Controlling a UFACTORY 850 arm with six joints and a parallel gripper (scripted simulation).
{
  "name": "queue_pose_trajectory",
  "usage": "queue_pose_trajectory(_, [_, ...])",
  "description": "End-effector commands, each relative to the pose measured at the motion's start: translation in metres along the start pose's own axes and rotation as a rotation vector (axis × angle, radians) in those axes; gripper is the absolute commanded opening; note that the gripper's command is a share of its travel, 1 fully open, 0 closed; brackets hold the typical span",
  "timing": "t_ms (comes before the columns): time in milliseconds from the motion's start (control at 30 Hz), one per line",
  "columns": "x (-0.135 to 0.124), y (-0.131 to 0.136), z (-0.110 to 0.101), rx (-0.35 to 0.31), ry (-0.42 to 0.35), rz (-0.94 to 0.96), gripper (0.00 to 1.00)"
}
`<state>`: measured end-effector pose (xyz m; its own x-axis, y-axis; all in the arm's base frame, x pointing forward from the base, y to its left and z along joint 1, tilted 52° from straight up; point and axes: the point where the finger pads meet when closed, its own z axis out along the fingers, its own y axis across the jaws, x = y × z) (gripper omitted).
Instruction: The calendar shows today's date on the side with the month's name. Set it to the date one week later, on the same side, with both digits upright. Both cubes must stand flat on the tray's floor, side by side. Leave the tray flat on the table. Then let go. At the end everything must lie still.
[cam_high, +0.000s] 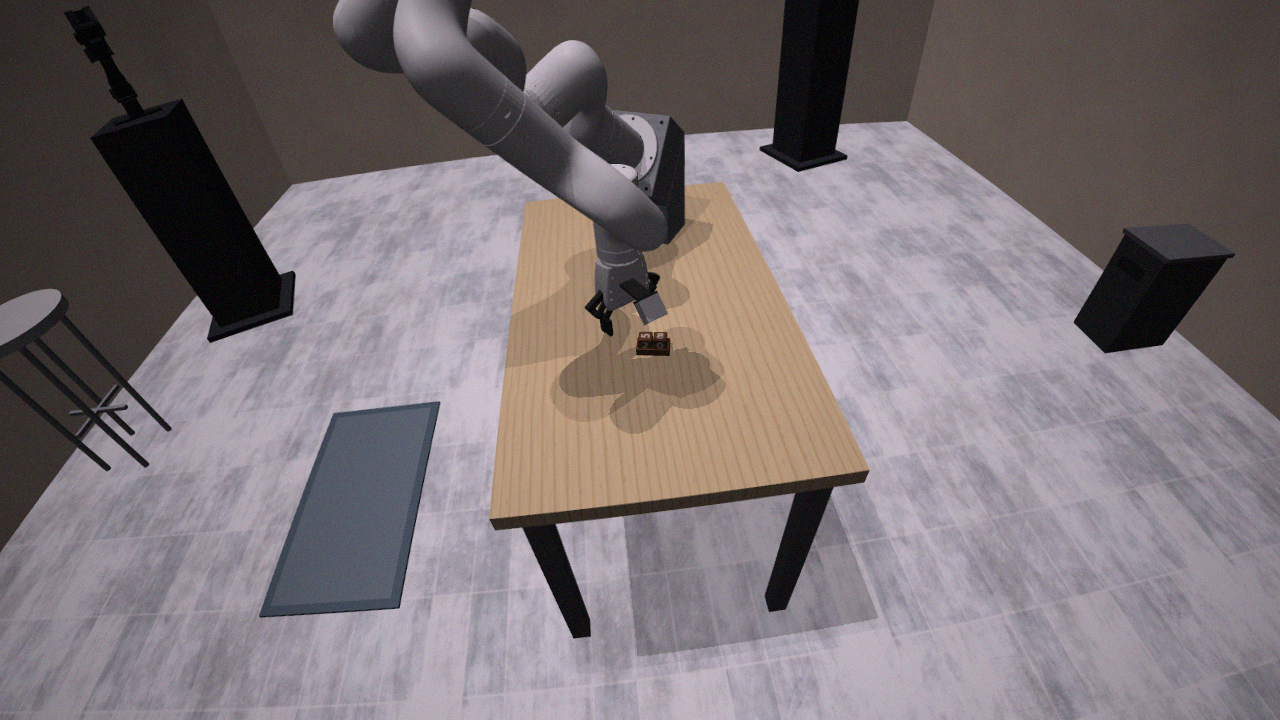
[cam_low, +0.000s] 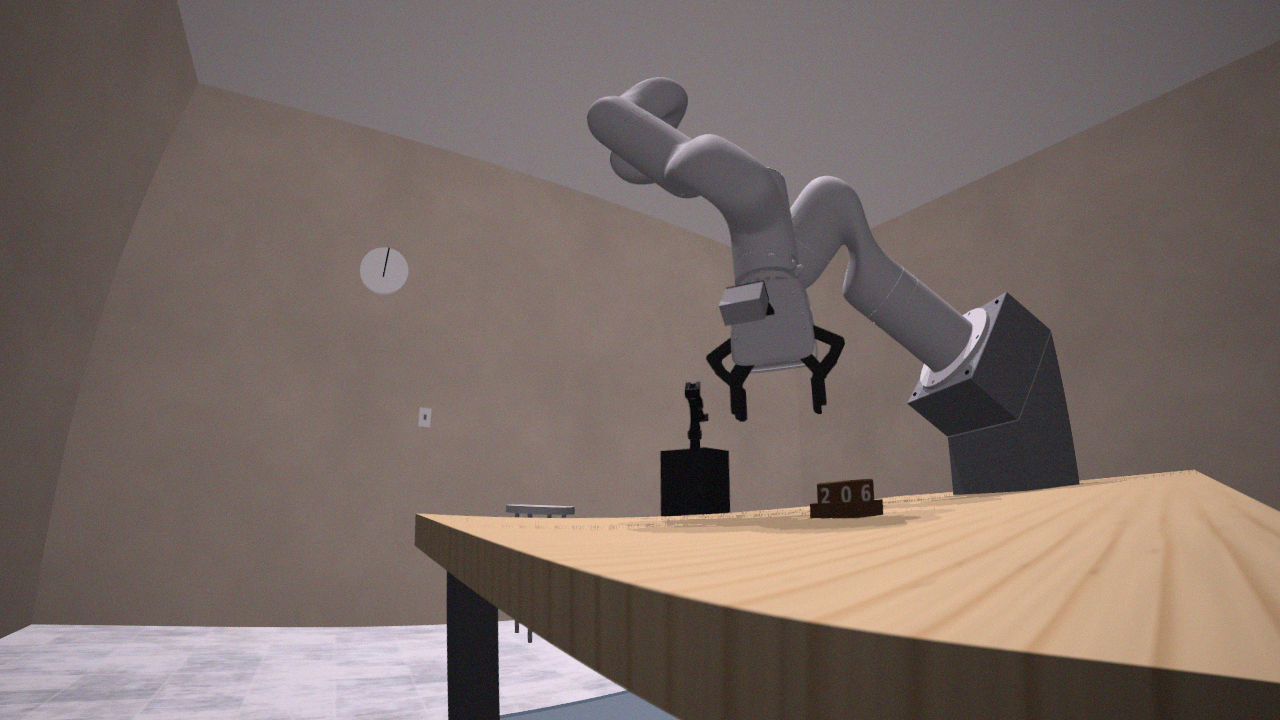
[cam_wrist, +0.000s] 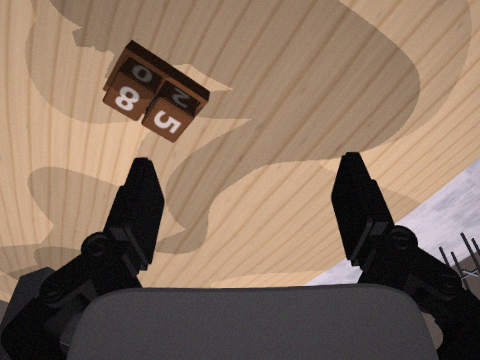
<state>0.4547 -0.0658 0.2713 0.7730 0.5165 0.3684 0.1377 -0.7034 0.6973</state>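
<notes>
The tray (cam_high: 653, 351) (cam_low: 844, 512) (cam_wrist: 171, 68) lies flat on the table and holds two brown cubes side by side, with a narrow gap between them in the wrist view. The left cube (cam_high: 645, 337) (cam_low: 826, 495) (cam_wrist: 168, 121) shows an upright 2 in front and a 5 on top. The right cube (cam_high: 660, 337) (cam_low: 846, 494) (cam_wrist: 128, 98) shows an upright 0 in front, an 8 on top and a 6 on its right side. No month's name is readable. My gripper (cam_high: 631, 307) (cam_low: 778, 413) (cam_wrist: 247, 176) is open and empty, above and to the left of the tray.
The wooden table (cam_high: 680, 456) (cam_low: 626, 564) carries the arm's base (cam_high: 666, 174) (cam_low: 1011, 420) at its far end. Shadows of the arm fall around the tray. A stool (cam_high: 31, 317), dark pedestals and a bin (cam_high: 1154, 291) stand on the floor away from the table.
</notes>
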Motion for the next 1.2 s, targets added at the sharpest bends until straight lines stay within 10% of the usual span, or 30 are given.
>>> queue_pose_trajectory(0, [0.000, 0.000, -0.001, 0.000, 0.001, 0.000, 1.00])
queue_pose_trajectory(1167, [-0.021, -0.058, 0.011, -0.001, 0.002, -0.840, 1.00])
